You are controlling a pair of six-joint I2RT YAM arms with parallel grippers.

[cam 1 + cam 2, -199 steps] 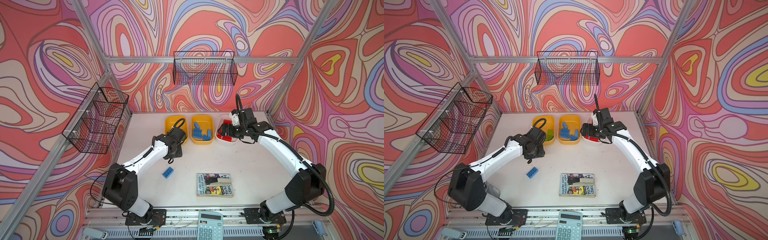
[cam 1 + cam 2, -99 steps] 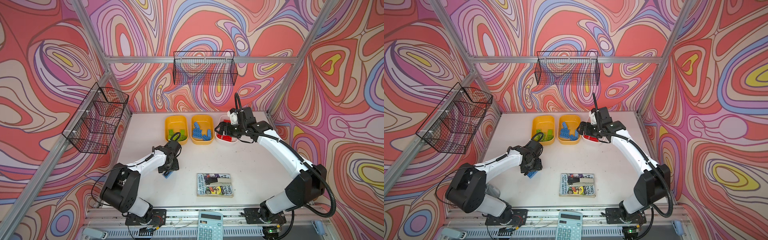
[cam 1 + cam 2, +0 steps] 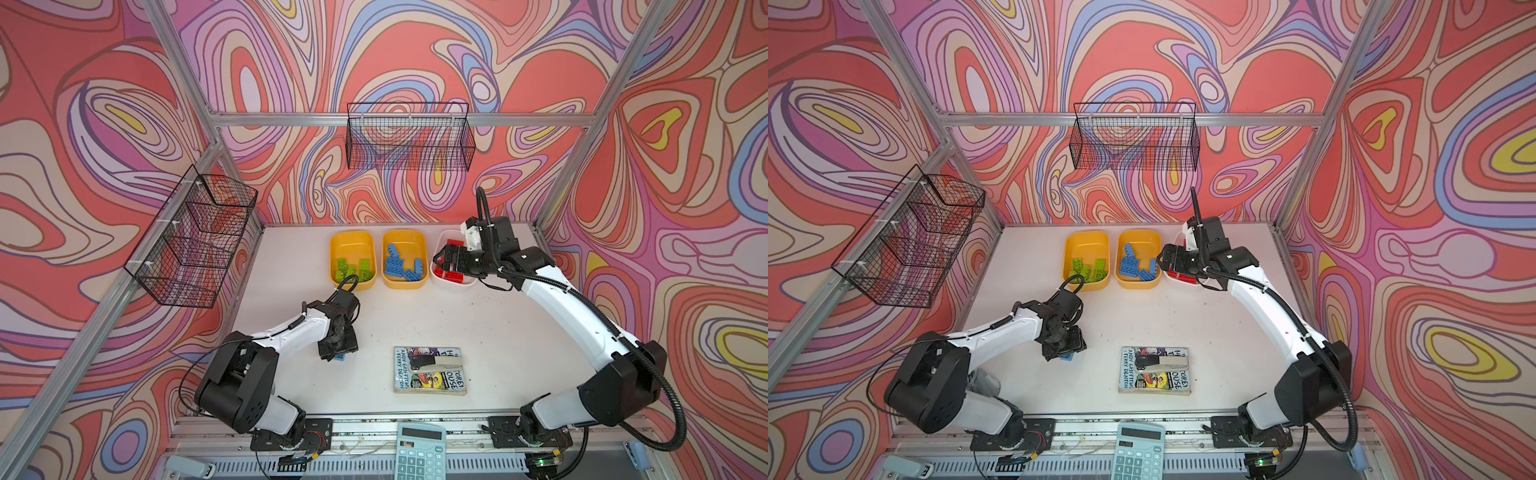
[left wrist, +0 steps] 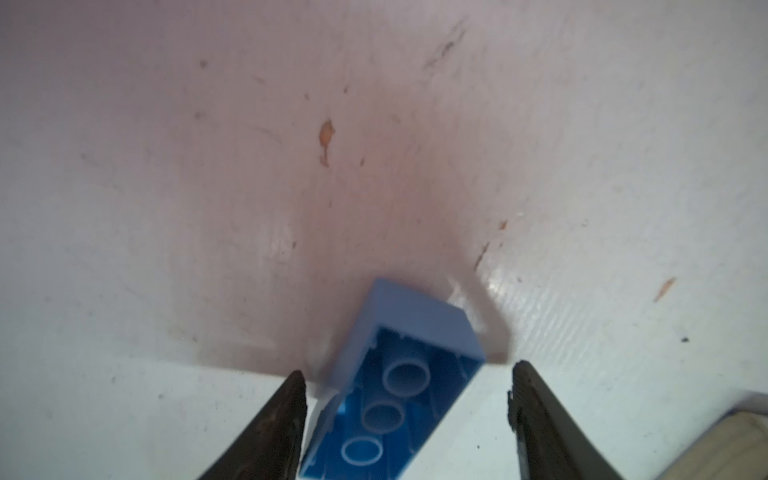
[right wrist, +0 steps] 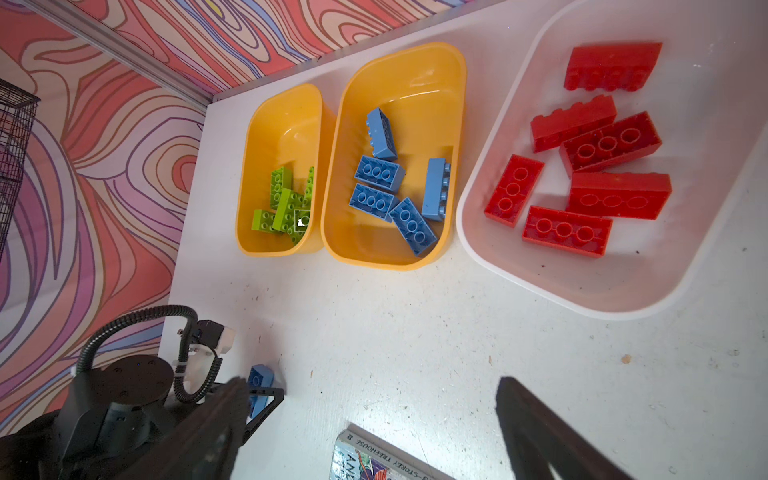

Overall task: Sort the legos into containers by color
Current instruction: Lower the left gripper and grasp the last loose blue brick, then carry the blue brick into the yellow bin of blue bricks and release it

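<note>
Beside the book (image 3: 432, 380), the left tool (image 4: 408, 370) straddles an upturned blue lego (image 4: 415, 328) on the tabletop (image 4: 249, 166), jaws parted and unclamped; the right tool (image 5: 372, 382) gapes empty.

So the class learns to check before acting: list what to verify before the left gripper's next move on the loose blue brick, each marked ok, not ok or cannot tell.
1. Left gripper straddles the blue brick: ok.
2. Jaws shut on it: not ok, gaps on both sides.
3. Brick square to the jaws: not ok, skewed, hollow side facing the gripper.
4. Room in the tub of blue bricks: ok.
5. Right gripper clear of that tub: cannot tell; it hangs open and empty near it.
</note>
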